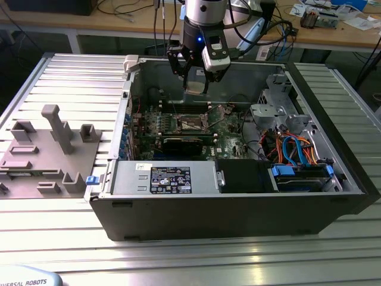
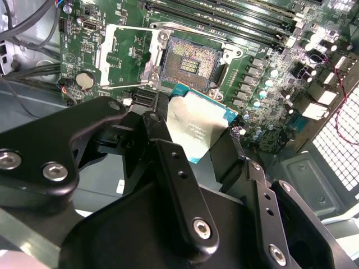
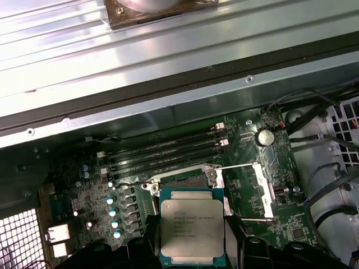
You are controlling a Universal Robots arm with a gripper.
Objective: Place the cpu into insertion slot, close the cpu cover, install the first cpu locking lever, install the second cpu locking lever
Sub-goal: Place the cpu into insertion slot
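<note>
**Tool holds the cpu over the open socket**

The tool [image 2: 197,141] is closed to a chip's width on the cpu [image 2: 196,119], gripping it by opposite edges. The cpu hangs above the insertion slot [image 2: 190,63], clear of it. The second wrist view shows the slot bare and dark, with the cpu cover [image 2: 104,59] swung open beside it. In the first wrist view the cpu hides most of the slot. The exterior view shows the tool reaching into the open computer case [image 1: 238,205] on the tabletop [image 1: 59,244].
</note>
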